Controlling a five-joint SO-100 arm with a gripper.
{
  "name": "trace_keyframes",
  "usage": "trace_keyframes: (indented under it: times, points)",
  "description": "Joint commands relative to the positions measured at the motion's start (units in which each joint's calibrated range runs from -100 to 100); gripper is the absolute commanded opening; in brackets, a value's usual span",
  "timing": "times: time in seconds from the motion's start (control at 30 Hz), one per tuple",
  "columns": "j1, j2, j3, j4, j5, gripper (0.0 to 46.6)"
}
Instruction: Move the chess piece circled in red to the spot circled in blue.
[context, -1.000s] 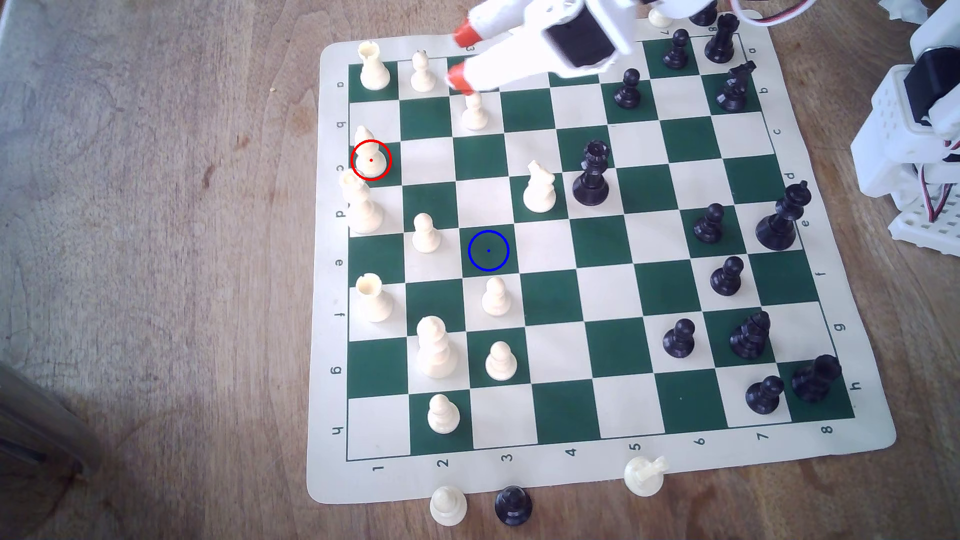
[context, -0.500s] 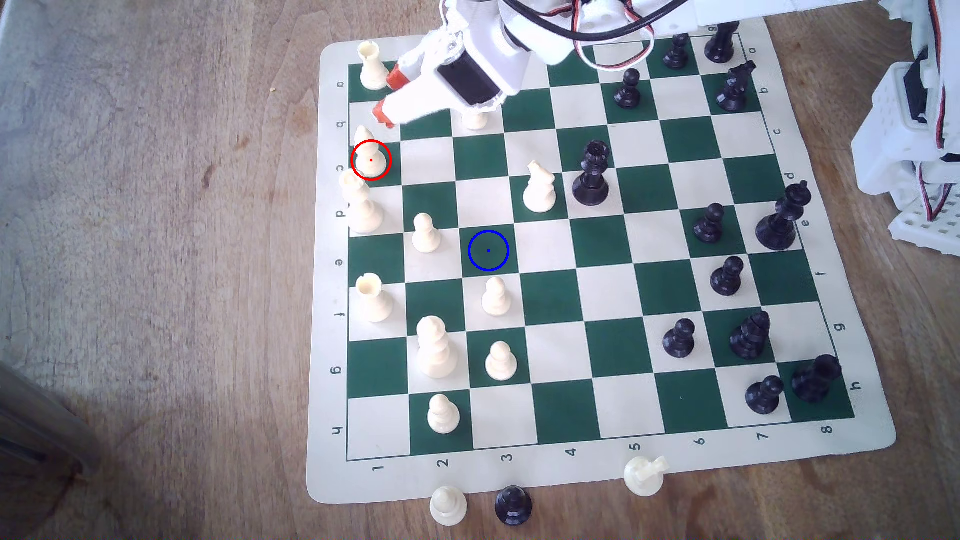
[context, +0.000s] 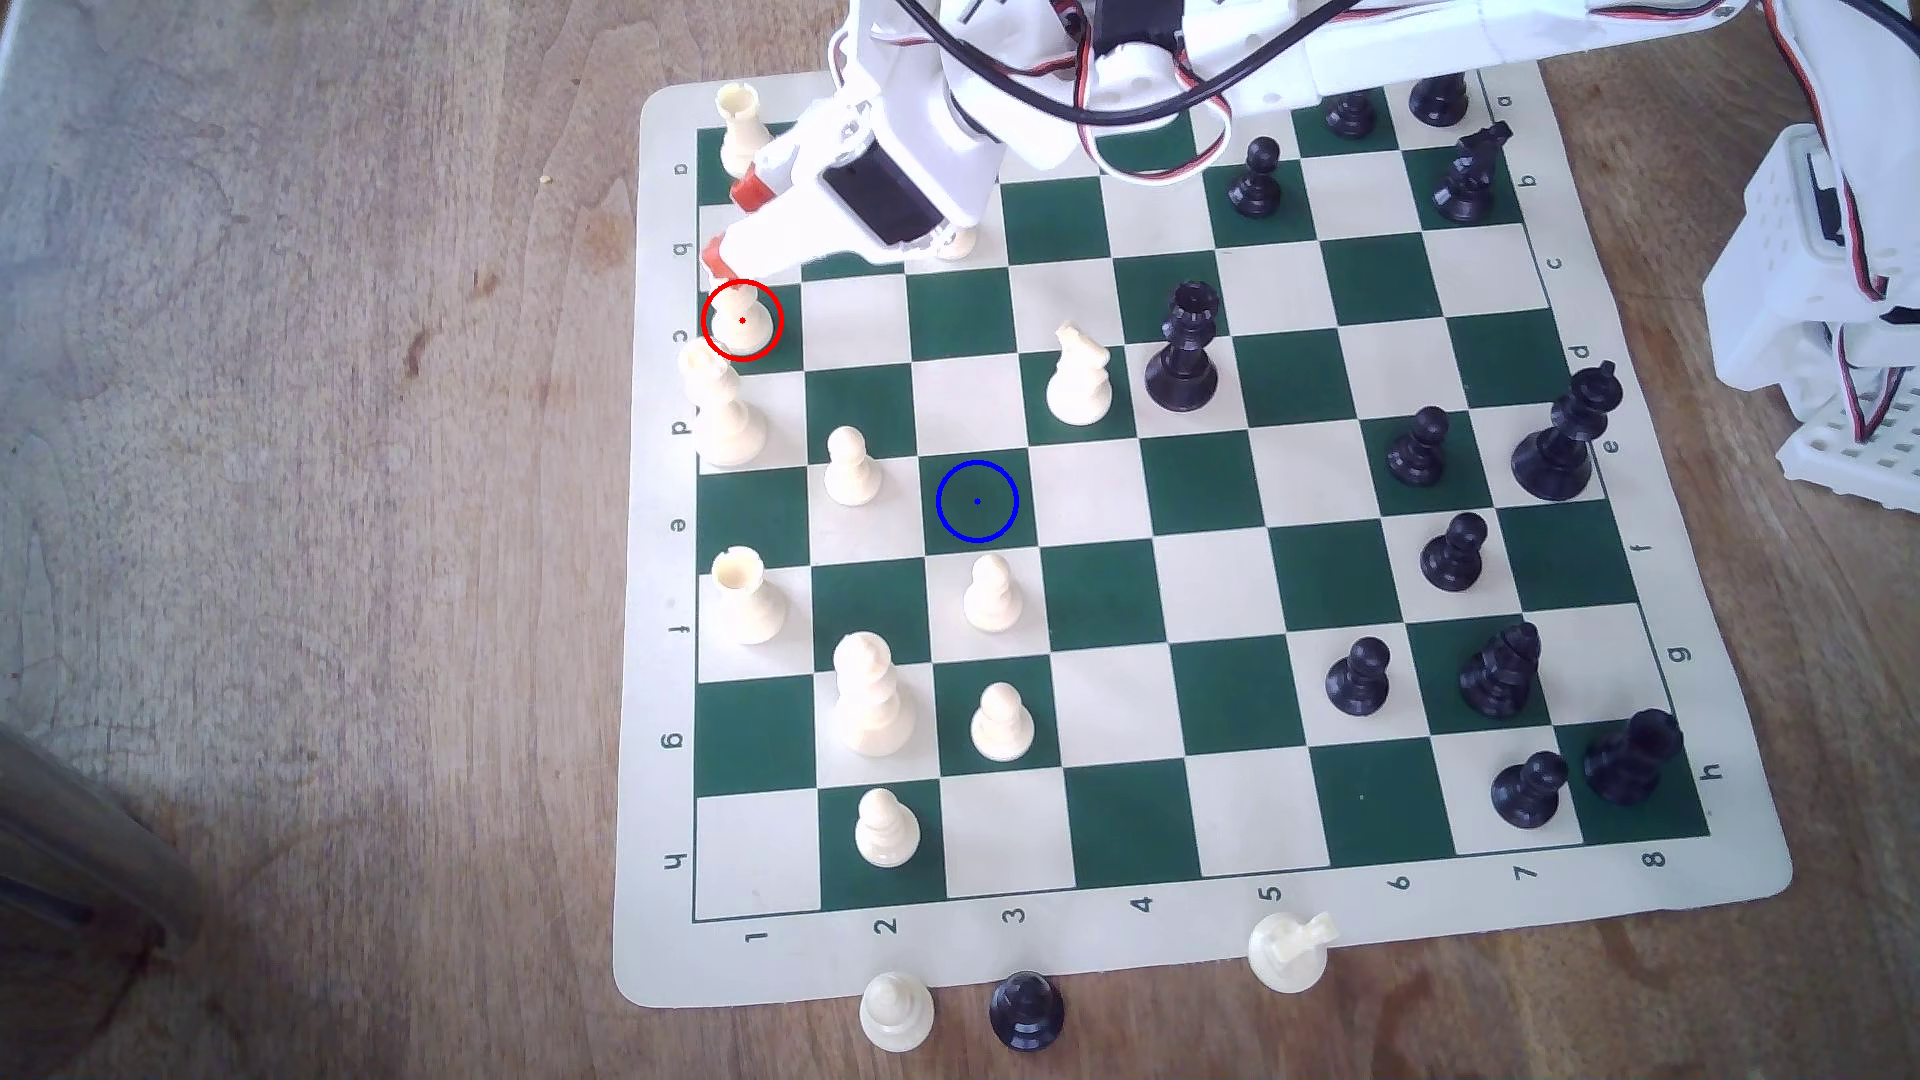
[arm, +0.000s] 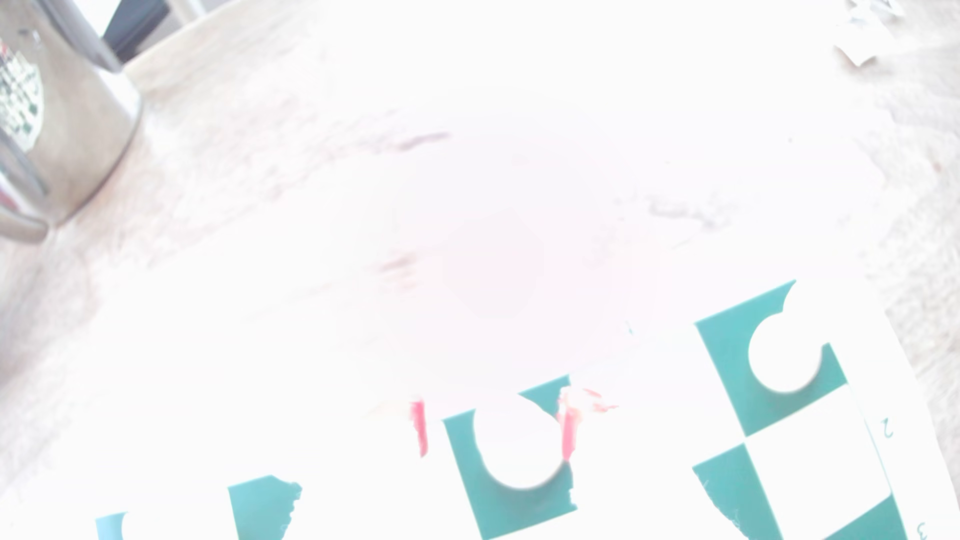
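Note:
The chess piece circled in red (context: 744, 324), a cream bishop, stands on a green square at the board's edge on the exterior view's left; my gripper covers its head. My gripper (context: 730, 223) hangs just behind and above it, open, its red fingertips (context: 715, 254) apart. In the washed-out wrist view the gripper (arm: 493, 428) is open and the bishop's round base (arm: 519, 457) sits between the two red tips, with no contact that I can make out. The spot circled in blue (context: 977, 502) is a bare green square toward the board's middle.
A tall cream piece (context: 722, 415) stands close beside the bishop, and a cream rook (context: 740, 125) is behind the gripper. Cream pawns (context: 852, 467) (context: 992, 592) flank the blue spot, with a cream knight (context: 1078, 374) beyond it. A metal cup (arm: 62, 119) stands off the board.
My gripper has swung toward the exterior view's left and come down from the board's far edge to just above the circled bishop. No piece has moved.

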Motion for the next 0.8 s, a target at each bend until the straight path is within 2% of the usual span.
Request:
trace_keyframes:
  times: [0.0,0.77]
  points:
    - [0.21,0.06,-7.23,-1.39,-0.49,14.4]
    - [-0.18,6.26,-12.67,-1.63,-1.03,14.1]
